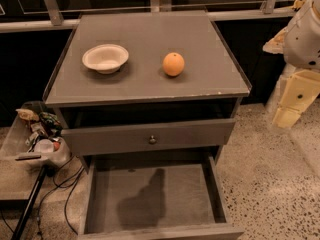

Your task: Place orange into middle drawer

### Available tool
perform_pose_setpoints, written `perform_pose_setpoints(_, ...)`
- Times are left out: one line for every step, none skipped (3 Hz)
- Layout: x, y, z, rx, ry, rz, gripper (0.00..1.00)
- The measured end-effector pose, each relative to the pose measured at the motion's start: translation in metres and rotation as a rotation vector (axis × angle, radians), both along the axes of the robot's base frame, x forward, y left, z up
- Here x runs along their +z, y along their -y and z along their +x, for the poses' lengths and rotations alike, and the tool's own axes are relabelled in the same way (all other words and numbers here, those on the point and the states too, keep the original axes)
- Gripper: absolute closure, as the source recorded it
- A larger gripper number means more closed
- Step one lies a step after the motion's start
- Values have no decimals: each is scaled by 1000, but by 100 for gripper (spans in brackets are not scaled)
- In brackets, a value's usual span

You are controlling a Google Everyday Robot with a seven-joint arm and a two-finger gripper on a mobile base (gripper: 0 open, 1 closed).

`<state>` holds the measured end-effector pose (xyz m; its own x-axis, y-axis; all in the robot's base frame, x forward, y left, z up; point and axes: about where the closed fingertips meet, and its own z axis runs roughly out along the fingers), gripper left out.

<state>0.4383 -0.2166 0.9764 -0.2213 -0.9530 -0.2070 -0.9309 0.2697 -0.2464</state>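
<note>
- My gripper (294,104) hung in the air beyond the right edge of the table top (150,34), over the speckled floor (270,184). It was higher than the top's surface and well apart from everything on it.
- It was spread fully open.
- The orange (173,64) sat on the table top, roughly midway between the back edge and the front edge. It was nearer the right edge than the left.
- A shallow white bowl (105,58) stood upright to the orange's left, toward the left edge (a stretch of grey surface lay between the two, so they were not touching).
- Just under the front edge, a grey drawer front (200,133) with a small round knob (152,140) stood pulled out a little, with a dark gap above it.
- Below that, the middle drawer (192,194) was drawn far out toward the camera, and a dark shadow (145,201) lay across its flat floor, left of the middle.
- The orange was not in that drawer; it lay on the top, above and behind it.
- Off the front-left corner, a clear bin (37,139) of odds and ends sat low, with dark cables (65,184) trailing on the floor beside it.
</note>
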Motion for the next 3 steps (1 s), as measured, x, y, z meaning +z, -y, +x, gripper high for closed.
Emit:
perform_pose_setpoints(1,-1,2,1,5,1,0)
perform_pose_setpoints(7,-12,25,8,40,48,0)
perform_pose_setpoints(14,-25,52,16,68,131,0)
